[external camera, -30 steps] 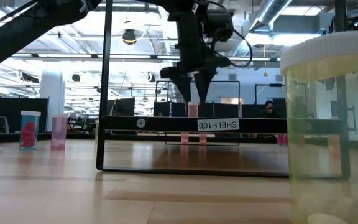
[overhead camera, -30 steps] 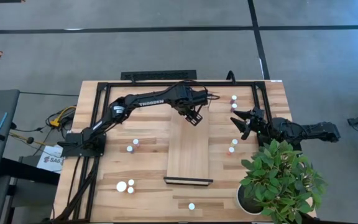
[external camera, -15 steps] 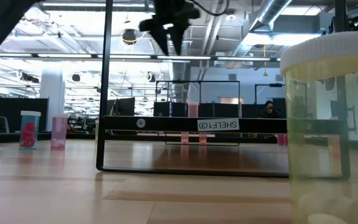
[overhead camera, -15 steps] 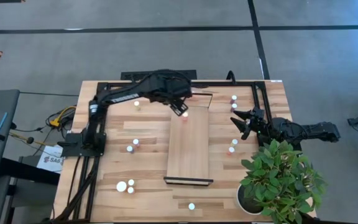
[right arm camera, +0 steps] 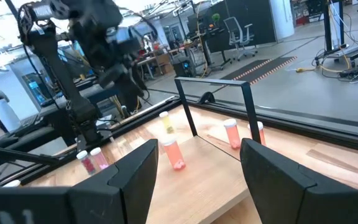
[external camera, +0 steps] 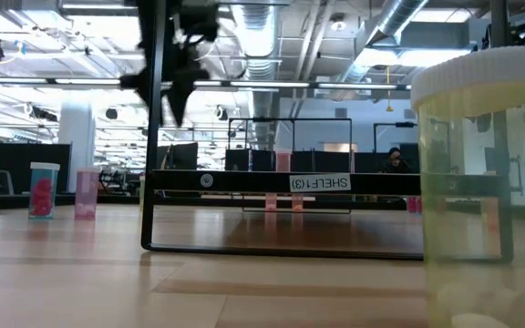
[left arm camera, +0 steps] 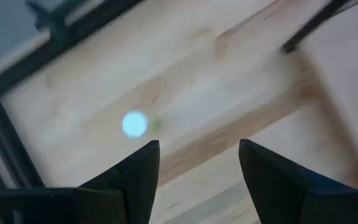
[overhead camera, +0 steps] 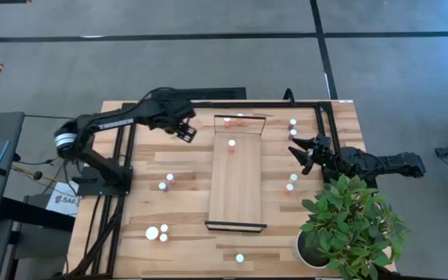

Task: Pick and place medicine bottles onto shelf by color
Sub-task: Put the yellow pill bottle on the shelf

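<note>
The left claw [overhead camera: 183,131] hangs open and empty over the far-left table, its wrist view looking down on a white-capped bottle [left arm camera: 135,124]. It should centre on that cap and come straight down before closing. One bottle already stands on the shelf [overhead camera: 236,194]. The right claw [overhead camera: 306,155] waits open beside the plant [overhead camera: 348,225]. That bottle's colour is too blurred to tell.

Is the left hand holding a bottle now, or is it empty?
Empty. The left hand shows an open gap between its fingers, with only bare tabletop behind. One white-capped bottle stands on the table ahead, apart from it.
</note>
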You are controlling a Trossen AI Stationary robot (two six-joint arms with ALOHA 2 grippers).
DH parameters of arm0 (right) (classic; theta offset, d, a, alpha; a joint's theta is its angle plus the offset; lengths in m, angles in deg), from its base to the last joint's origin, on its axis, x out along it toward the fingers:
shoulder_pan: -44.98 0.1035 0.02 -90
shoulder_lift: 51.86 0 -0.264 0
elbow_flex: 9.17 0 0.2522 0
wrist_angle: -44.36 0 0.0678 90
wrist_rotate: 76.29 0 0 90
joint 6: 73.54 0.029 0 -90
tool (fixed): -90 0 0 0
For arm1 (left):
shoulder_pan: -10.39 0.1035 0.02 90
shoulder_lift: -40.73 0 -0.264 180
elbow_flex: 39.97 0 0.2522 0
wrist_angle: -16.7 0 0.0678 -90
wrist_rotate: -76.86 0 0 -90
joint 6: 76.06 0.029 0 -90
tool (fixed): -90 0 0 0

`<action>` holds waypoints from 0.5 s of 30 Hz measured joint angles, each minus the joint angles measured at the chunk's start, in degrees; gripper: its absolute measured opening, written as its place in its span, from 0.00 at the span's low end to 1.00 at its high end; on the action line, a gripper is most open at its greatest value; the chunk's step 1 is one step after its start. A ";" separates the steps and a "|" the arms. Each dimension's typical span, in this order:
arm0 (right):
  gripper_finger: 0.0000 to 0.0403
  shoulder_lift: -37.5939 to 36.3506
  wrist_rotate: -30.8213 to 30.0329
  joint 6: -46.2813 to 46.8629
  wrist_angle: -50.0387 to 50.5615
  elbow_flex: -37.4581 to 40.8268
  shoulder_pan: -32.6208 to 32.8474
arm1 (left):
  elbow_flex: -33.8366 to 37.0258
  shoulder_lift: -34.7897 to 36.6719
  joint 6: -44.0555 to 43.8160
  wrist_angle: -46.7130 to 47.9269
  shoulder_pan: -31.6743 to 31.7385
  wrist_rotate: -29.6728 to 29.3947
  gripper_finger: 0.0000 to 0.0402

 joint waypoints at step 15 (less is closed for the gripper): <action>0.62 0.00 0.00 -0.02 0.00 0.00 0.02 | 16.00 3.67 5.43 -16.28 10.04 -0.21 0.52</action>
